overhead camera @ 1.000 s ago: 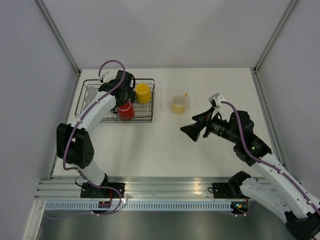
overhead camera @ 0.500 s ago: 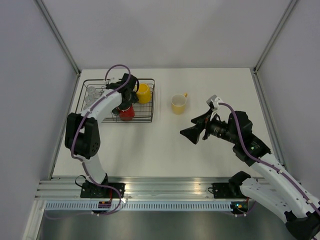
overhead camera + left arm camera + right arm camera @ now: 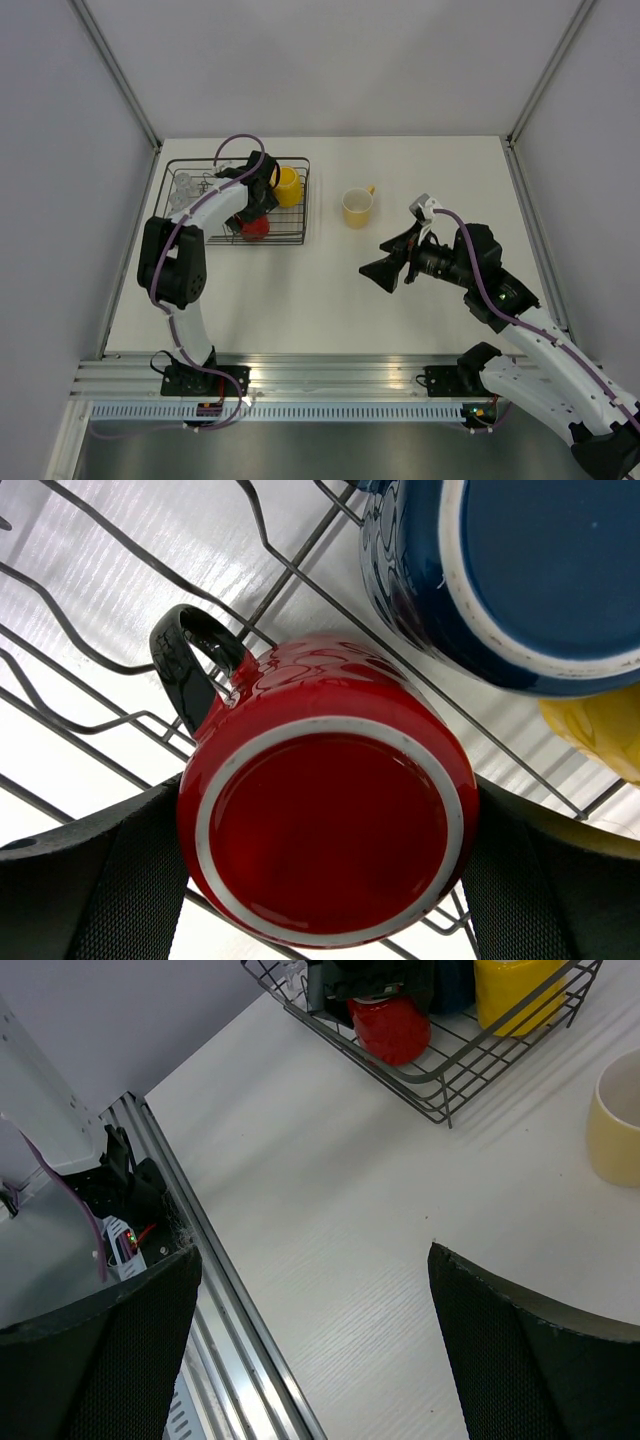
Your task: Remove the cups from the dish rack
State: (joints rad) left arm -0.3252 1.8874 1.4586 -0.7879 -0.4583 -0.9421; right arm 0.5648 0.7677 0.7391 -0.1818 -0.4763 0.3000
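Note:
The dish rack [image 3: 290,241] is a black wire basket at the table's back left. In it an upside-down red mug [image 3: 325,830] with a black handle lies between the fingers of my left gripper [image 3: 325,880], which stands open, a pad close on either side. A dark blue mug [image 3: 520,570] and a bright yellow mug [image 3: 288,186] sit just beyond it, and clear glass tumblers [image 3: 183,187] stand at the rack's left end. A pale cream-yellow mug [image 3: 356,208] stands upright on the table right of the rack. My right gripper [image 3: 380,268] hovers open and empty over mid-table.
The right wrist view shows the rack's corner [image 3: 440,1085], the cream mug's side [image 3: 615,1120] and the aluminium rail [image 3: 230,1300] at the table's near edge. Grey walls enclose the table on three sides.
My left gripper has come down around the red mug. My right gripper has drifted slightly toward the near side.

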